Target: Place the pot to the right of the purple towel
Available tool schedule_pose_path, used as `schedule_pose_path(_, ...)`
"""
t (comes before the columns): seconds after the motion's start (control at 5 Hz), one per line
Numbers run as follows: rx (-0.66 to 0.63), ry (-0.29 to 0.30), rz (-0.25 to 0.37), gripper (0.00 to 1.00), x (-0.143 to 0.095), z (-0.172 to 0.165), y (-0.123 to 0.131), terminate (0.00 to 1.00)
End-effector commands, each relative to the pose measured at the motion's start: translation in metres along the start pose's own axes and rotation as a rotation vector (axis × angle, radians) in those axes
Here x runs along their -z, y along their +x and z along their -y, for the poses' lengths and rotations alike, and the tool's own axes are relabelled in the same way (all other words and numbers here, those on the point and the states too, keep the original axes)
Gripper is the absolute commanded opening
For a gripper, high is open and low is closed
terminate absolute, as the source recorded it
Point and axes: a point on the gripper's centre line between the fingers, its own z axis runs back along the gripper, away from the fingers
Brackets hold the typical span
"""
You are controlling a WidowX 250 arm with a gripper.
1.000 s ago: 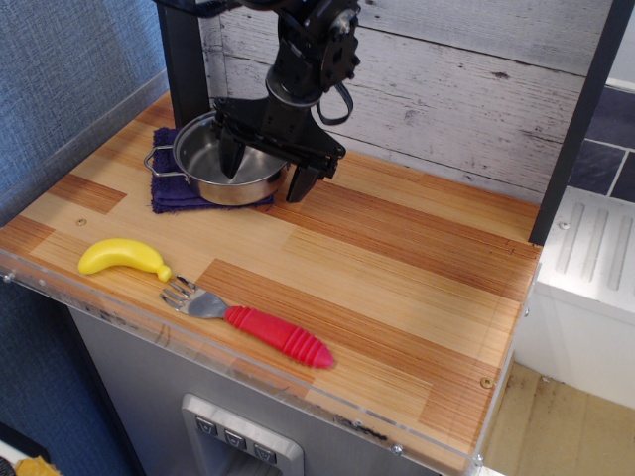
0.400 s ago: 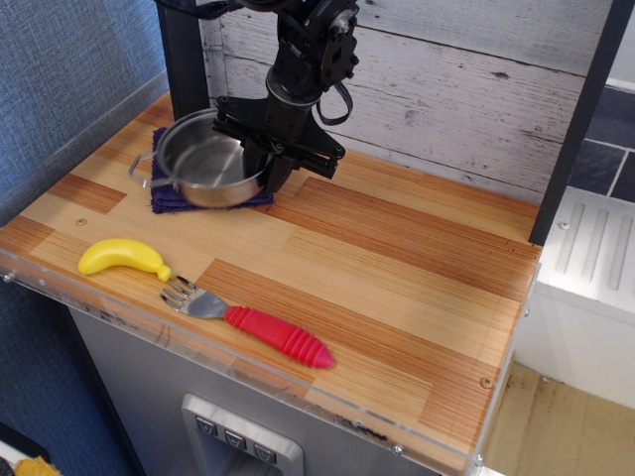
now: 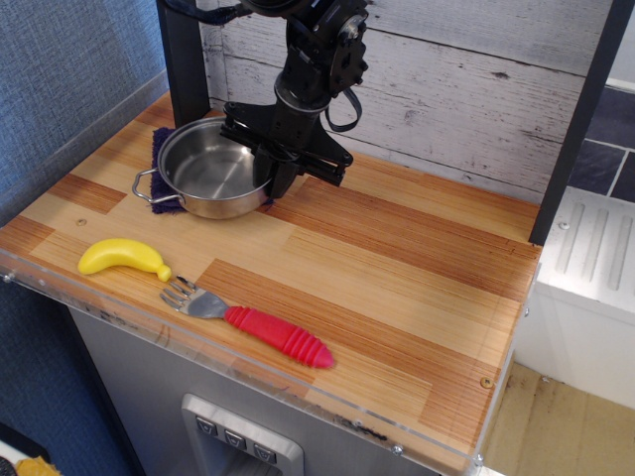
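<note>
The shiny steel pot [image 3: 206, 178] sits over the dark purple towel [image 3: 159, 147] at the back left of the wooden table. Only the towel's left edge and a sliver under the pot's front show. One wire loop handle sticks out at the pot's left. My black gripper [image 3: 277, 177] comes down from above and is shut on the pot's right rim. I cannot tell whether the pot rests on the towel or hangs just above it.
A yellow toy banana [image 3: 121, 257] lies near the front left edge. A fork with a red handle [image 3: 258, 328] lies beside it at the front. A black post [image 3: 183, 59] stands behind the pot. A plank wall [image 3: 456, 89] backs the table.
My gripper went from open astride the pot's right rim to shut on it. The pot first shifted left, then moved slightly toward the front and right.
</note>
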Motion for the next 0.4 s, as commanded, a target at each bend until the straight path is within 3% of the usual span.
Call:
schedule_pose_path(0.0,0.003,-0.029,0.085,0.0,-0.046,-0.001,0.015,0.0)
schedule_pose_path(0.2,0.042,-0.048,0.132,0.0,-0.07,0.007,0.019,0.0)
